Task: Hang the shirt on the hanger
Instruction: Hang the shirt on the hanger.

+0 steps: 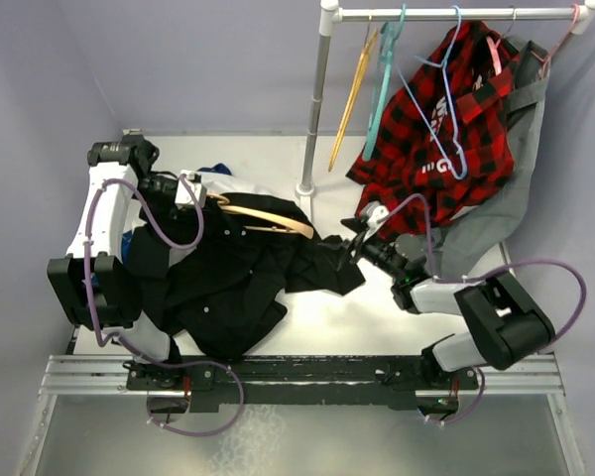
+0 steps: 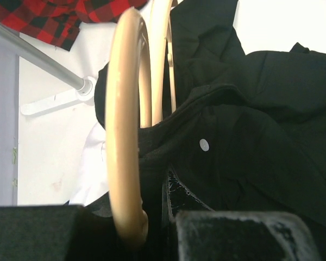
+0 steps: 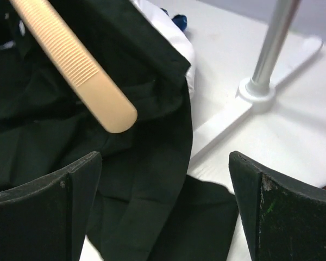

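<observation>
Walls (image 1: pixel 40 79) are a flat pale lilac, closing the space in on three sides. The surface (image 1: pixel 367 327) is plain white. Just beyond the right tool (image 1: pixel 349 248) a clothes rack (image 1: pixel 318 99) stands on it. It's a grey upright pole set in a white foot (image 1: pixel 304 188), with a white elbow up top and a rail (image 1: pixel 446 14) running off to the tool's right. On that rail hang a yellow hanger (image 1: pixel 352 99), a teal hanger (image 1: pixel 382 89), a red-and-black plaid shirt (image 1: pixel 426 119) and something grey (image 1: pixel 506 198) behind it. Back behind the tool, past the near edge, there's a dull grey strip (image 1: pixel 297 446), maybe brushed metal, hard to say. The light's soft and even, and the shadows are faint.
</observation>
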`<act>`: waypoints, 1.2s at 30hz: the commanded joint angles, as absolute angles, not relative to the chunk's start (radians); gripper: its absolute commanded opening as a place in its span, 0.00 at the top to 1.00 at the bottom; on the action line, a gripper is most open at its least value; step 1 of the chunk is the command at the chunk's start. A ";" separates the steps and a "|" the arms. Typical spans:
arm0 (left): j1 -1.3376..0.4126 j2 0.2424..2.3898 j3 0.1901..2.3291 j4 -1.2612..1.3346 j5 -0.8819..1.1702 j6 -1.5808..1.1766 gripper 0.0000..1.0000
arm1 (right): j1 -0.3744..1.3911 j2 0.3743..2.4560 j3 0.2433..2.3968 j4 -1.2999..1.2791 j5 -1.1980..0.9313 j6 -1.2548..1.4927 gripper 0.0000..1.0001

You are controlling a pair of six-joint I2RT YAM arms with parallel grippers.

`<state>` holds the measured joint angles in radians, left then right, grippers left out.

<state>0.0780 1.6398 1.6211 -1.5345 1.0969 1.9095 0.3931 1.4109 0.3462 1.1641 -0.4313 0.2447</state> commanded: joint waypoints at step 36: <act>0.034 1.484 1.592 -1.549 1.204 1.840 1.00 | 0.310 1.970 0.630 1.890 -0.725 1.038 0.42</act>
<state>0.0414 1.5124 1.5940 -1.5352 1.1484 1.8503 0.3176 2.0083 0.5915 1.5997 -0.7017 0.9604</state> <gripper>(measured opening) 0.154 0.586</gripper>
